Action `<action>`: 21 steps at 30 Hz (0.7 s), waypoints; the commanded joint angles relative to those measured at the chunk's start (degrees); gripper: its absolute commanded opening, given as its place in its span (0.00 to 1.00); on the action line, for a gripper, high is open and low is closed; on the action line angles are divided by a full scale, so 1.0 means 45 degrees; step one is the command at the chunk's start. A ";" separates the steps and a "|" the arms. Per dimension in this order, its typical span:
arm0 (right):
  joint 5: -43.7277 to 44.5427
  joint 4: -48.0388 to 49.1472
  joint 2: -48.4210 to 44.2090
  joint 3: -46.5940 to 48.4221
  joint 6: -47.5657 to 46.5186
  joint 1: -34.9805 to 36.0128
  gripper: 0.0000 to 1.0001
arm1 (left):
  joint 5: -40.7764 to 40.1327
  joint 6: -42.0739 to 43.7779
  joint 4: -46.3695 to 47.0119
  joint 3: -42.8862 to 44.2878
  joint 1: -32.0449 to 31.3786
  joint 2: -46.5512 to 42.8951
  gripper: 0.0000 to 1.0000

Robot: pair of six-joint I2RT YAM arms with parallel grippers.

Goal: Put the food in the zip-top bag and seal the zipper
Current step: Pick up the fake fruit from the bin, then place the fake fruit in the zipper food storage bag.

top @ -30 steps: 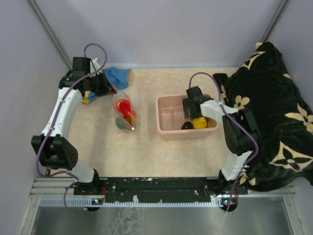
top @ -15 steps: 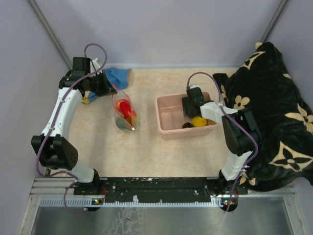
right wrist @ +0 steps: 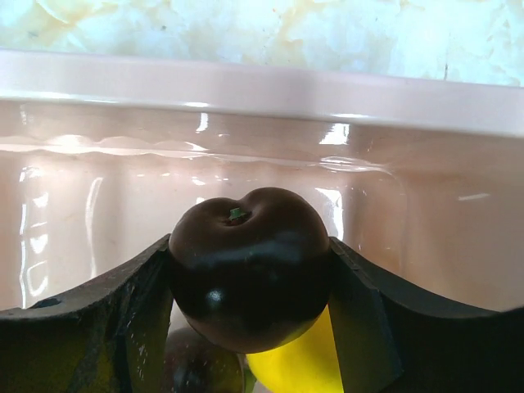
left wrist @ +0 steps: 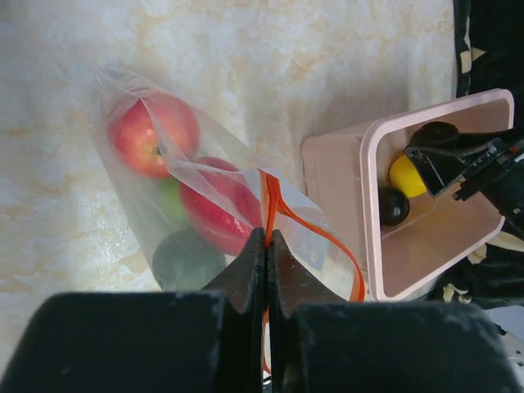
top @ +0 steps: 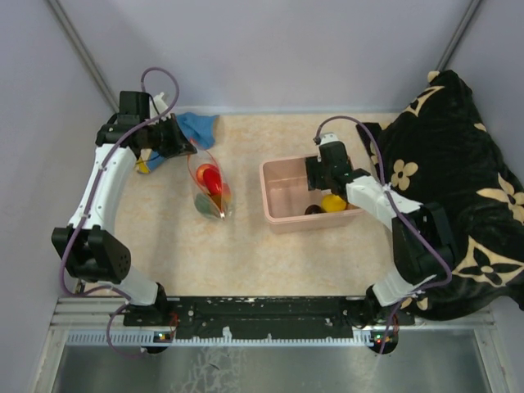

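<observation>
The clear zip-top bag [top: 210,193] lies left of centre with red fruits [left wrist: 152,135] and a dark green one [left wrist: 187,260] inside. My left gripper [left wrist: 266,237] is shut on the bag's red-orange zipper [left wrist: 323,233] and holds the mouth up; it also shows in the top view [top: 180,148]. My right gripper [right wrist: 250,270] is inside the pink tub [top: 282,193], shut on a dark brown-black fruit [right wrist: 246,262]. Below it in the tub lie a yellow fruit [right wrist: 299,360] and another dark fruit [right wrist: 196,368].
A blue cloth [top: 197,127] with a yellow corner lies at the back left near my left gripper. A black floral blanket [top: 458,188] covers the right side, next to the tub. The tub's far wall [right wrist: 246,82] is close ahead of my right gripper.
My right arm's elbow has swung out to the right and its gripper has shifted slightly back over the tub, now holding the dark fruit. My left gripper has barely moved.
</observation>
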 commanded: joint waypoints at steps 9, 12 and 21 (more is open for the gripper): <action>-0.0178 -0.1014 -0.2719 0.1437 -0.0533 0.1034 0.35 | -0.0874 0.0934 -0.1670 0.2139 -0.0970 0.0625 0.00; -0.0530 -0.1156 -0.3185 0.1895 -0.0595 0.1377 0.35 | -0.1289 0.1017 -0.1960 0.2514 -0.1252 0.0748 0.00; -0.2371 0.0344 -0.4037 0.2833 -0.0499 0.3364 0.35 | -0.2324 0.1150 -0.2571 0.3745 -0.2175 0.1137 0.00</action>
